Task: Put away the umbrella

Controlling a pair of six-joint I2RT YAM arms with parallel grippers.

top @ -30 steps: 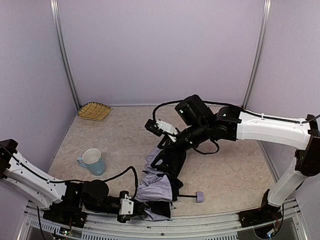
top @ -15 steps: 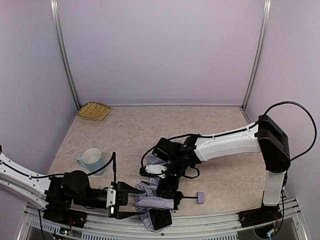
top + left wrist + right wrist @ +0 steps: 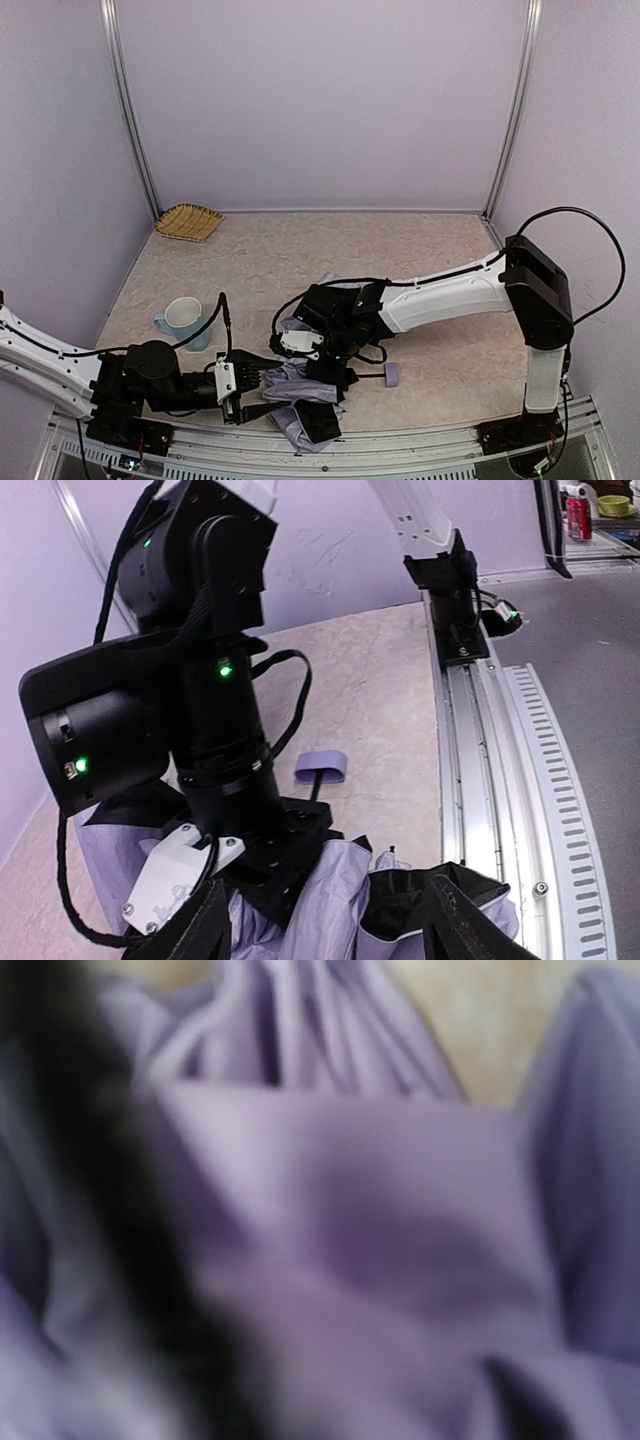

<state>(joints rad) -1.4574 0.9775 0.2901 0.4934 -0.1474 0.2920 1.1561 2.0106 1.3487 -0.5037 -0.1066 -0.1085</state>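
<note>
The umbrella (image 3: 295, 390) lies crumpled at the near edge of the worktop (image 3: 440, 261), partly over the metal rail (image 3: 480, 780). Its lavender fabric is bunched up, with black lining turned out toward the rail. The left gripper (image 3: 262, 381) is held well above that edge and points at the heap from the left. Its jaws are spread, and the fingers (image 3: 465, 915) stand well apart with folds of fabric lying between them. The right gripper (image 3: 322, 370) bears down on the heap from above, sunk into the cloth. Its wrist view is only a lavender blur, so I cannot tell how its jaws stand. The handle (image 3: 391, 375) sticks out to the right on the thin black shaft (image 3: 316, 786), and bare worktop runs beyond it toward the right wall. Farther back on the left stands a pale blue mug (image 3: 184, 322), apart from both arms. Bare surface stretches behind the right arm to the back wall. A woven basket (image 3: 188, 221) sits in the far left corner.
</note>
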